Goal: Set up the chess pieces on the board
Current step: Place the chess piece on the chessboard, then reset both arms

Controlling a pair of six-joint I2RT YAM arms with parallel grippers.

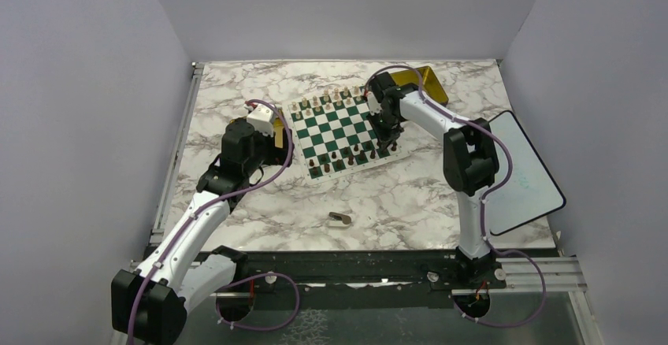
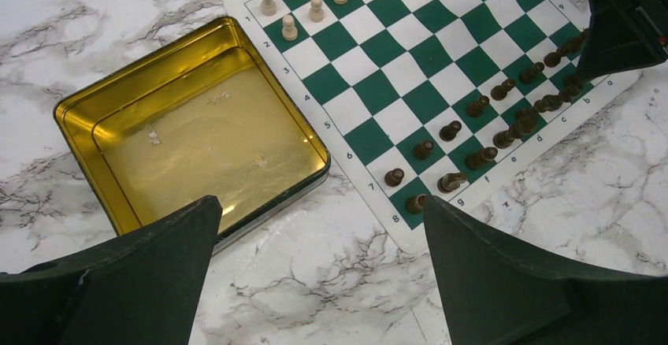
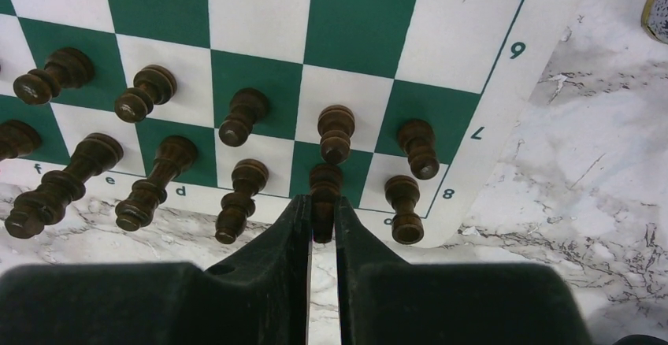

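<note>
Right gripper (image 3: pixel 321 203) straddles a tiny dark brown chess piece (image 3: pixel 325 179) on the green-and-white checked board (image 3: pixel 358 14).
Fingers nearly together; whether they actually pinch it, I cannot tell.

Chess pieces (image 3: pixel 244 116) crowd both sides of the right claw (image 3: pixel 322 202); board (image 3: pixel 358 14) middle free.

1. Top camera: high over the table (image 1: pixel 260 203)'s near edge, looking down across all of it.
2. Left wrist: near, facing the board (image 2: pixel 394 69) from its left edge.
3. Right wrist: tight on its near-right corner; all share the dark chess pieces (image 3: pixel 336 132).
</note>
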